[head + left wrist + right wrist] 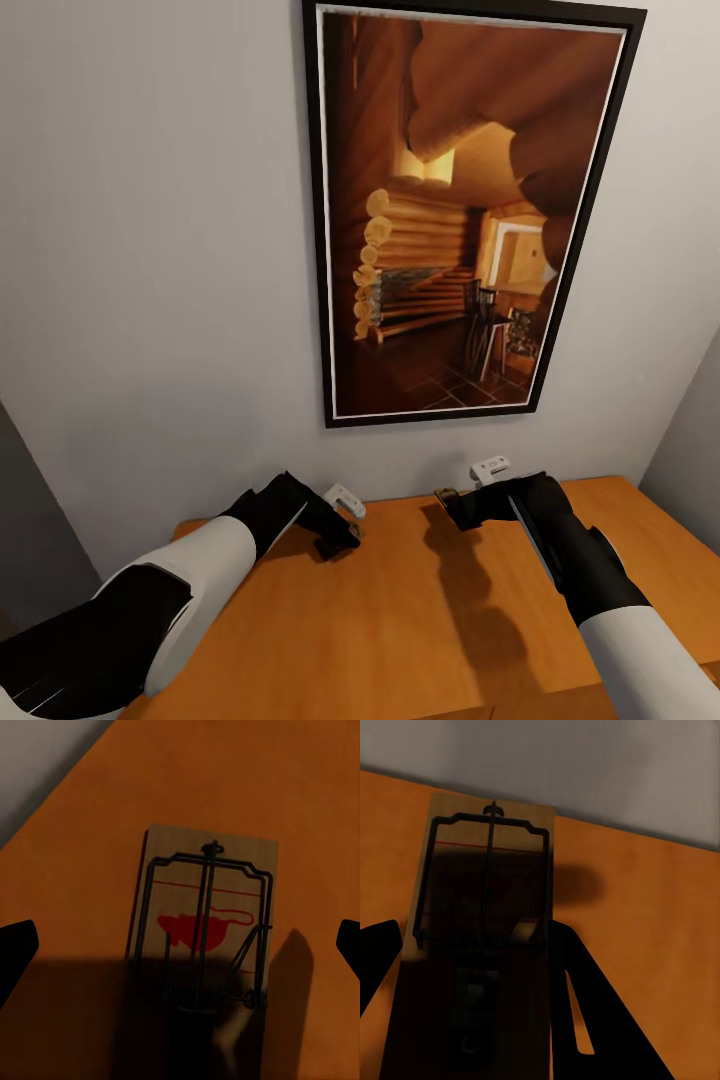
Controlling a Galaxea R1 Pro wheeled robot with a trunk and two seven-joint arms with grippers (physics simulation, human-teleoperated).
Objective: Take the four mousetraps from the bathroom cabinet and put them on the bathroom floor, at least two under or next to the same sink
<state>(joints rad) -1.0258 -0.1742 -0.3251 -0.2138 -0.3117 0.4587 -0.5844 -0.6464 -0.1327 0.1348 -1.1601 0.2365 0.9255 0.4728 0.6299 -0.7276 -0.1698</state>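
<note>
Left wrist view: left hand point(180, 945) hovering spread over mousetrap point(202, 922) on cabinet point(300, 787), lining up grasp; right hand point(472, 945) likewise spread over another.

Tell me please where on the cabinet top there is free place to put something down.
The cabinet top is bare between the two arms and toward its front edge. Its right end, beyond the right gripper, is also bare. It is crowded along the wall: a mousetrap lies between the open fingers of the left gripper, another mousetrap under the right gripper.

Two tan mousetraps point(204, 926) point(484, 937) lie flat on the orange-brown cabinet point(430, 610) top.
</note>
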